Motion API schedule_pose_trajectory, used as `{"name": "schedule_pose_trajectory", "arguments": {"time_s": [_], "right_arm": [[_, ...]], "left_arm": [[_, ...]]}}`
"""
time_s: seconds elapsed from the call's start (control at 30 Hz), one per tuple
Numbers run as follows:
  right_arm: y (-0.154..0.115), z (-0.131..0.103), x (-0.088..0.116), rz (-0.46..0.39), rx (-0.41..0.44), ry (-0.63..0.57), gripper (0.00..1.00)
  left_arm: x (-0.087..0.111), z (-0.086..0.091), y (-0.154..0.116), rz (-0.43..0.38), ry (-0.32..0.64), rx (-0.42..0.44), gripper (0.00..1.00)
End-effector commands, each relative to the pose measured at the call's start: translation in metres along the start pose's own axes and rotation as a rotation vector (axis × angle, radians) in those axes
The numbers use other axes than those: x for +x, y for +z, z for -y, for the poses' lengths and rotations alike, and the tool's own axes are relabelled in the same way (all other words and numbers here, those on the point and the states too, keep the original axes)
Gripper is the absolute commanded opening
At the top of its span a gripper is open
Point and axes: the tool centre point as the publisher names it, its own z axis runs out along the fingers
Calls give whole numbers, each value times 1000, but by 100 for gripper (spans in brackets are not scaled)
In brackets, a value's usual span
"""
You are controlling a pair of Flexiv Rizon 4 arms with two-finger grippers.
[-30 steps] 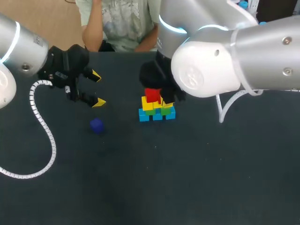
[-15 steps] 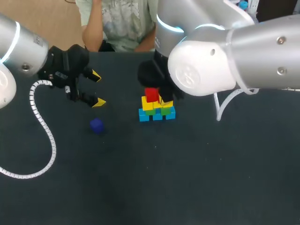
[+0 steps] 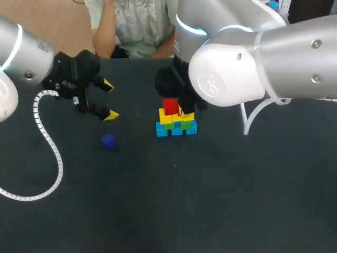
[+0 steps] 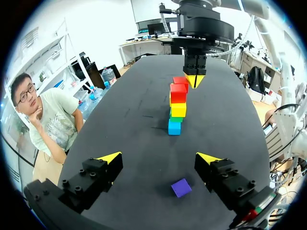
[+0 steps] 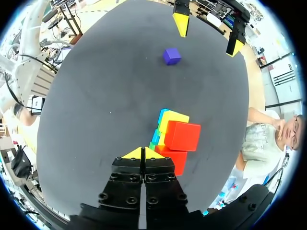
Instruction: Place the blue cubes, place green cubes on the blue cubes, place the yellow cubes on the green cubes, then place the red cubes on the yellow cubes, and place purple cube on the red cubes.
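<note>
Dark matte bench (image 3: 221,200) carries a small purple cube (image 3: 108,140), lying alone near my left gripper (image 3: 109,99), whose fingers are spread wide and empty. Farther on stands a stepped stack: blue cubes (image 3: 176,129), green cubes (image 3: 185,124), yellow cubes (image 3: 166,119) and two red cubes (image 4: 178,93). My right gripper (image 5: 143,153) hangs over the far red cube, fingers pressed together.

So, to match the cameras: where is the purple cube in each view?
Head view: purple cube on the table, left of the cube stack.
Left wrist view: purple cube just ahead of the left gripper.
Right wrist view: purple cube beyond the cube stack, near the left gripper.
Shared landmark: the cube stack.
</note>
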Motion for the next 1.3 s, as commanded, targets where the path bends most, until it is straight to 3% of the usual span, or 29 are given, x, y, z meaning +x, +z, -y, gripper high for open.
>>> {"name": "schedule_pose_trajectory", "arguments": {"time_s": [0.03,0.6,0.83,1.07,1.3], "right_arm": [[0,2,1,1,-1,-1,0],[3,8,-2,1,-4,-11,0],[-4,0,-1,22,4,-13,0],[-26,-14,13,102,52,23,0],[-41,-13,45,170,116,108,0]], "left_arm": [[1,-1,0,3,2,1,100],[1,-1,0,3,2,1,100],[1,-1,0,3,2,1,100],[1,-1,0,3,2,1,100],[1,-1,0,3,2,1,100]]}}
